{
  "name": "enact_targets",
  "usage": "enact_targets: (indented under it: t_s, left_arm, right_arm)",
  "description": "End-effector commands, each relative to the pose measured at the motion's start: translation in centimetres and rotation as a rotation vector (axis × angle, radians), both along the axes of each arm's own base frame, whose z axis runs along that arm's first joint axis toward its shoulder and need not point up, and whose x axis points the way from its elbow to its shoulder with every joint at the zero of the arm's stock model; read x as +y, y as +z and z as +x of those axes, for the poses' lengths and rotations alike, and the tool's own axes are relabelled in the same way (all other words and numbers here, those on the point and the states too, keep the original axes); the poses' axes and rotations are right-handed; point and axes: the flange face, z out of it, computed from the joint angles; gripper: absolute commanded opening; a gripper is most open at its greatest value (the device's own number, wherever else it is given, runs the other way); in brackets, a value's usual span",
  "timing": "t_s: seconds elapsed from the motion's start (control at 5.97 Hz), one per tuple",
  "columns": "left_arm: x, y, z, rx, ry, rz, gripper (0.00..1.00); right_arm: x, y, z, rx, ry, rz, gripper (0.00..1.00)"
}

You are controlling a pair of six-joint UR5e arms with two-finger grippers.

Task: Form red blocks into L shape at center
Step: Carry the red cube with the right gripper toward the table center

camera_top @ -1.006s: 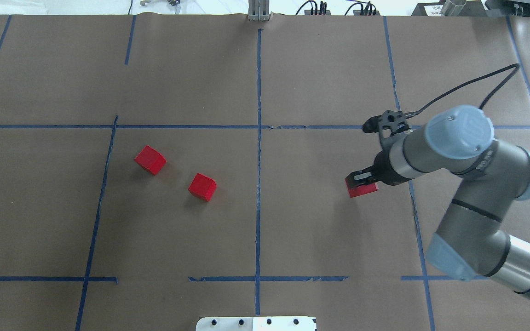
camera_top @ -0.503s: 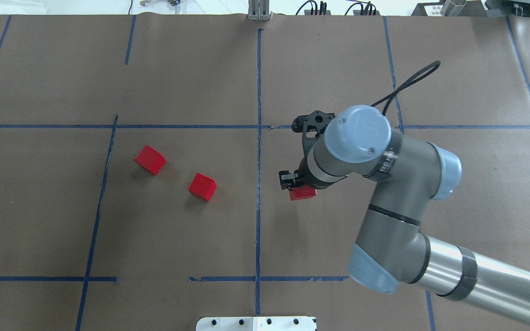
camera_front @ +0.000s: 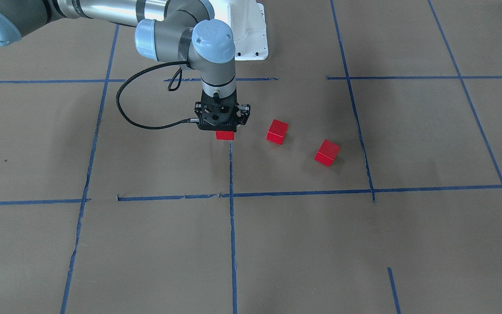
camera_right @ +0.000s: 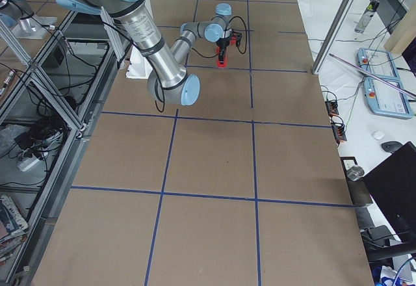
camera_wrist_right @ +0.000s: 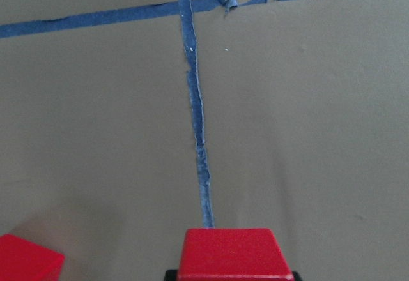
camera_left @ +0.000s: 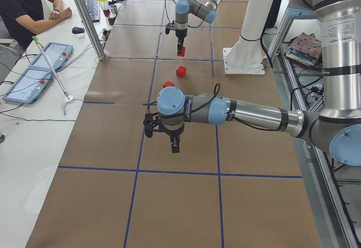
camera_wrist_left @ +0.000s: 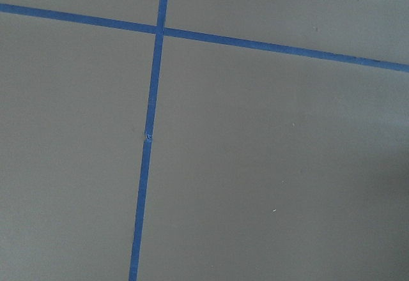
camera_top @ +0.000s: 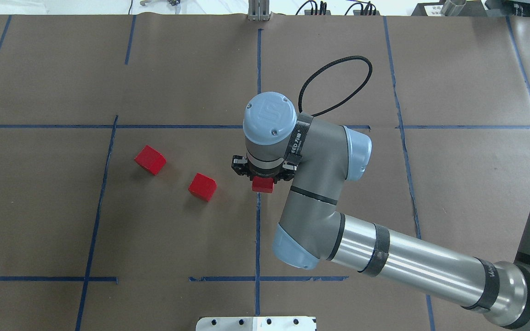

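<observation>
Red held block (camera_top: 263, 185) is clamped in my right gripper (camera_top: 262, 179), which points straight down, jaws closed on the block's sides. It sits right at the central blue tape line (camera_top: 257, 230), about mid-table. It hangs above the brown paper (camera_top: 177, 230). From the right wrist camera, the held block (camera_wrist_right: 233, 254) fills the bottom edge, the tape line runs straight away from it, and a corner of the middle block (camera_wrist_right: 29, 258) shows low left. The middle block (camera_top: 202, 186) rests on the paper near the held one, on my left side, and the two are apart. The outer block (camera_top: 150, 159) is further to my left, also apart, and both are turned off the tape grid. My left gripper (camera_left: 175, 145) hangs over bare paper well away from all three blocks. It shows only from the side camera, and it's open. Its wrist camera shows just paper and crossing tape.
</observation>
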Motion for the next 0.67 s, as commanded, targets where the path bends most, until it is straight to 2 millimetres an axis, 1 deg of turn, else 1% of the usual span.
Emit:
enact_targets:
  t_s: [0.0, 0.17, 0.5]
  left_arm:
    - [0.0, -0.2, 0.0, 0.001, -0.006, -0.004, 1.0]
    - [0.0, -0.1, 0.0, 0.0, -0.006, -0.005, 1.0]
    - [0.0, -0.2, 0.0, 0.001, -0.006, -0.004, 1.0]
  right_arm:
    - [-0.1, 0.5, -0.4, 0.011, -0.028, 0.012, 0.01]
    - [-0.1, 0.8, -1.3, 0.023, -0.038, 0.004, 0.01]
    - [1.0, 0.4, -2.1, 0.019, -0.059, 0.01, 0.02]
